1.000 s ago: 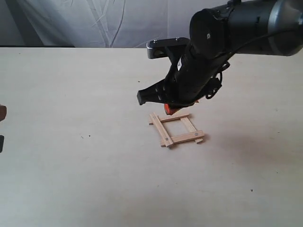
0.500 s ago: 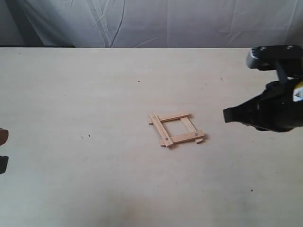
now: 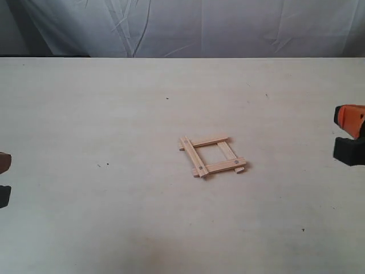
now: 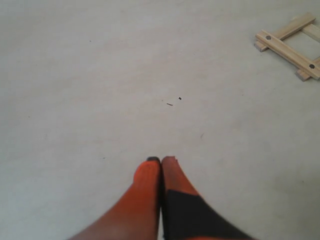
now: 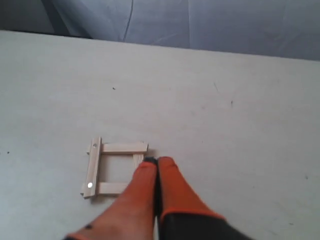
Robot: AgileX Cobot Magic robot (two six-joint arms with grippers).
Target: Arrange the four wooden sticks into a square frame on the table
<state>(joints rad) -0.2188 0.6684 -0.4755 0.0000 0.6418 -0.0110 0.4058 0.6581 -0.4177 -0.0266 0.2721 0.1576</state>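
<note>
The four wooden sticks lie as a small square frame (image 3: 193,157) on the cream table (image 3: 114,114), ends overlapping and slightly protruding; two slats show dark holes. My right gripper (image 3: 348,137) is at the right edge of the exterior view, well off the frame. In the right wrist view its orange fingertips meet, shut and empty (image 5: 157,161), and they cover one side of the frame (image 5: 93,167). My left gripper (image 3: 3,178) sits at the far left edge, also shut and empty (image 4: 161,160), with the frame (image 4: 287,48) far from it.
A wrinkled white cloth (image 3: 188,25) hangs behind the table's far edge. A few tiny dark specks (image 4: 179,98) mark the table between the left gripper and the frame.
The right arm has pulled away from just above the frame to the right edge of the exterior view. The frame has not moved; the left gripper has sunk a little.
</note>
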